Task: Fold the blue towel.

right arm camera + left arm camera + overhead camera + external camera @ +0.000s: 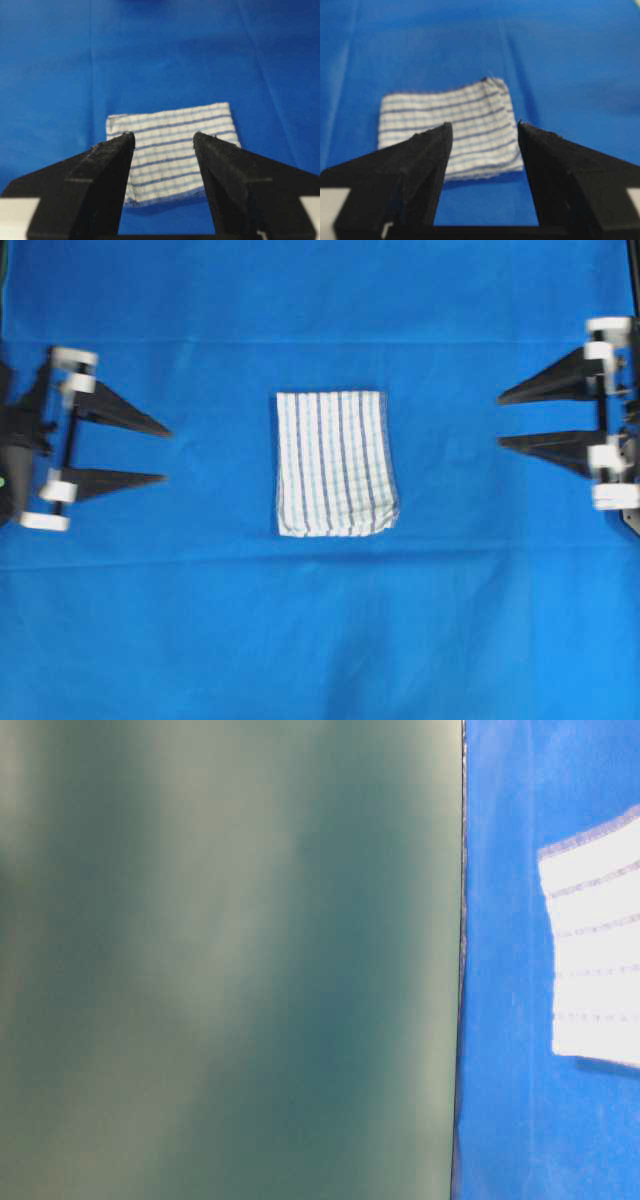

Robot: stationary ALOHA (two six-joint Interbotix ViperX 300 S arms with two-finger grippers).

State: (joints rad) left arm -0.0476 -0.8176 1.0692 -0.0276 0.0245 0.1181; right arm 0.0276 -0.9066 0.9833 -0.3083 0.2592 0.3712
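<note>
The blue towel [334, 462], white with dark-blue and light-blue checked stripes, lies folded into a small rectangle in the middle of the plain blue sheet [320, 640]. It also shows in the left wrist view [470, 125], the right wrist view [170, 150] and at the right edge of the table-level view [595, 955]. My left gripper [165, 453] is open and empty, well to the left of the towel. My right gripper [502, 420] is open and empty, well to its right. In both wrist views the open jaws [484, 125] [164, 135] frame the towel from a distance.
The plain blue sheet covers the whole table in the overhead view. A blurred grey-green surface [230, 960] fills most of the table-level view and hides the scene to the left of the sheet's edge.
</note>
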